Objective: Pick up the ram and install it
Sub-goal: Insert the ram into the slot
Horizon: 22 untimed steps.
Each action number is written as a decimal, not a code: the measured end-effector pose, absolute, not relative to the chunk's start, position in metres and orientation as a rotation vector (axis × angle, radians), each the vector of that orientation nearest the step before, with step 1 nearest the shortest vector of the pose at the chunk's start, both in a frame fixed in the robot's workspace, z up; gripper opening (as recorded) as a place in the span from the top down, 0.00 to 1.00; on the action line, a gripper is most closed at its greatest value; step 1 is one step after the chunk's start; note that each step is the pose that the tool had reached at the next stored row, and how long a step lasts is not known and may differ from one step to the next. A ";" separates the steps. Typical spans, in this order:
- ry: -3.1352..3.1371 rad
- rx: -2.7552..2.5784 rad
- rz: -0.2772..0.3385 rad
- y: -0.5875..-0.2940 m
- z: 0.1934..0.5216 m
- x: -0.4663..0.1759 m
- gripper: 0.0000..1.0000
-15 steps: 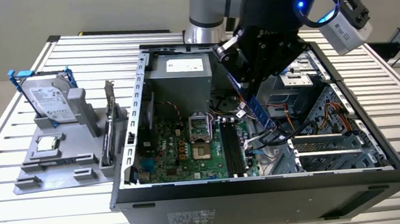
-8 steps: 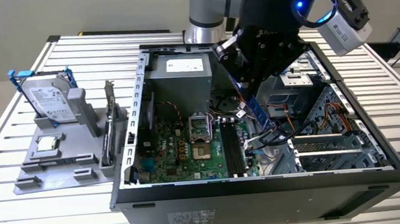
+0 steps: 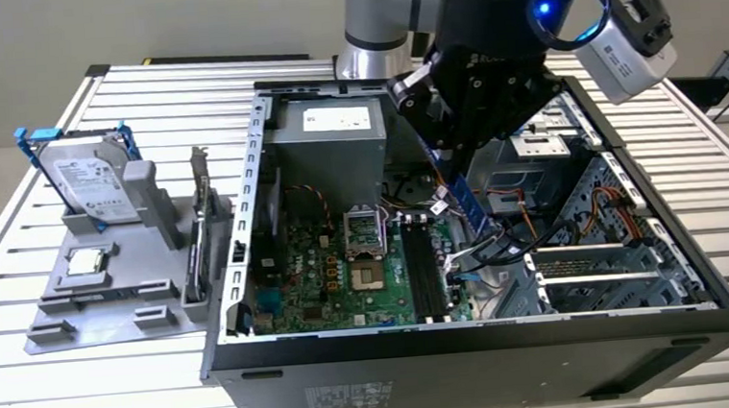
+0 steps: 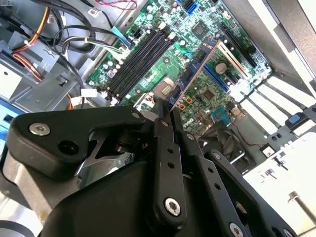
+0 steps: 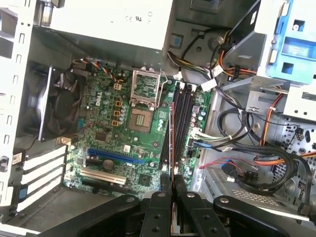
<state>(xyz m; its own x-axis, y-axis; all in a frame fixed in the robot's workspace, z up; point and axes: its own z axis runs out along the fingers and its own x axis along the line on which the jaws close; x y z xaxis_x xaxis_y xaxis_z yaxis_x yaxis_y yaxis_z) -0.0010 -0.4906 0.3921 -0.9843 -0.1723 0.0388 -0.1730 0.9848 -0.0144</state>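
Observation:
My gripper hangs inside the open computer case, shut on the ram. The ram is a narrow dark blue stick held level above the green motherboard. In the second wrist view the ram juts out from between the black fingers over the board. Seen edge-on in the first wrist view, the ram lines up beside the black memory slots and floats above them. The same slots lie just left of the stick's near end in the exterior view.
A grey fixture on the exterior view's left holds a silver hard drive in a blue frame and an upright card. Cable bundles and drive bays crowd one side of the slots. The CPU socket and a fan sit on the other.

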 end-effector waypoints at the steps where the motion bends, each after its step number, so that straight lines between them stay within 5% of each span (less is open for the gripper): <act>1: -3.093 0.263 0.027 -0.491 0.392 -0.001 1.00; 22: -3.101 0.122 0.025 -0.491 0.392 -0.001 1.00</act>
